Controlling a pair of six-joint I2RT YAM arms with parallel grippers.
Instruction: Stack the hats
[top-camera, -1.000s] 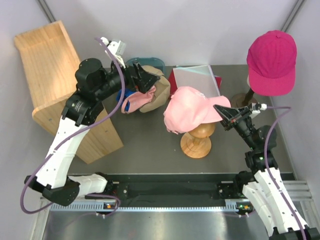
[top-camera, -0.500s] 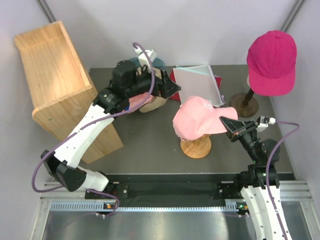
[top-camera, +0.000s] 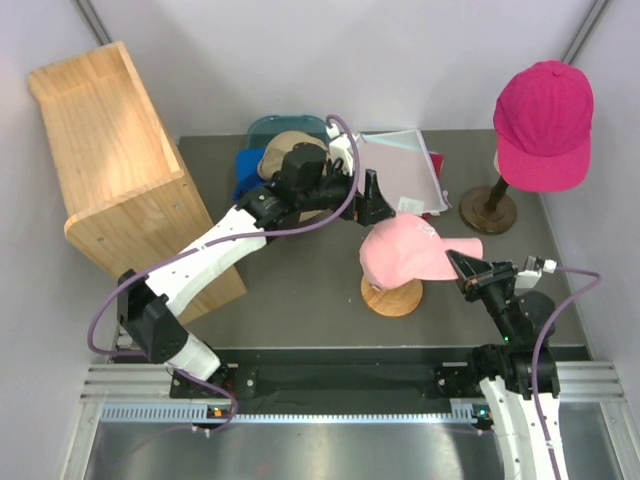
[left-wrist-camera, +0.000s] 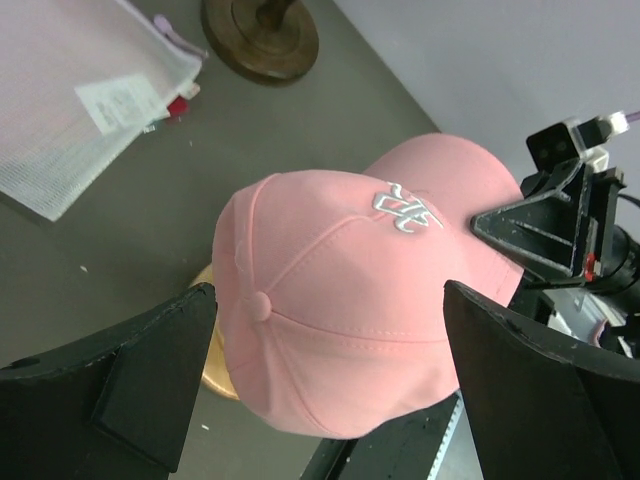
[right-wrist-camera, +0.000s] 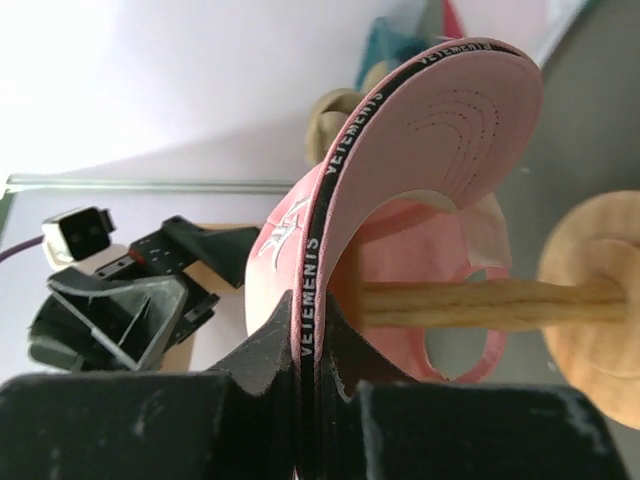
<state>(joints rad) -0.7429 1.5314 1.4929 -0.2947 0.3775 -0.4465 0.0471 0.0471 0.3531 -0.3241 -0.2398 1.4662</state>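
Hats (top-camera: 545, 115), five in view, one light pink cap (top-camera: 405, 250) clamped at its brim by right gripper (top-camera: 457, 264), left gripper (top-camera: 378, 203) spread wide.

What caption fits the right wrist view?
Right tool gripping the light pink cap by its brim, over the wooden stand.

Five caps (magenta (top-camera: 543, 110), two pink (top-camera: 405, 250), tan (top-camera: 285, 147), blue (top-camera: 245, 167)), two wooden stands (top-camera: 487, 210) (top-camera: 392, 297), one crate (top-camera: 100, 130), one mesh pouch (top-camera: 405, 160)

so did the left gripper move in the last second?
Yes. The left gripper swung right, away from the wooden box, going from the tan cap to just beside the pink cap.
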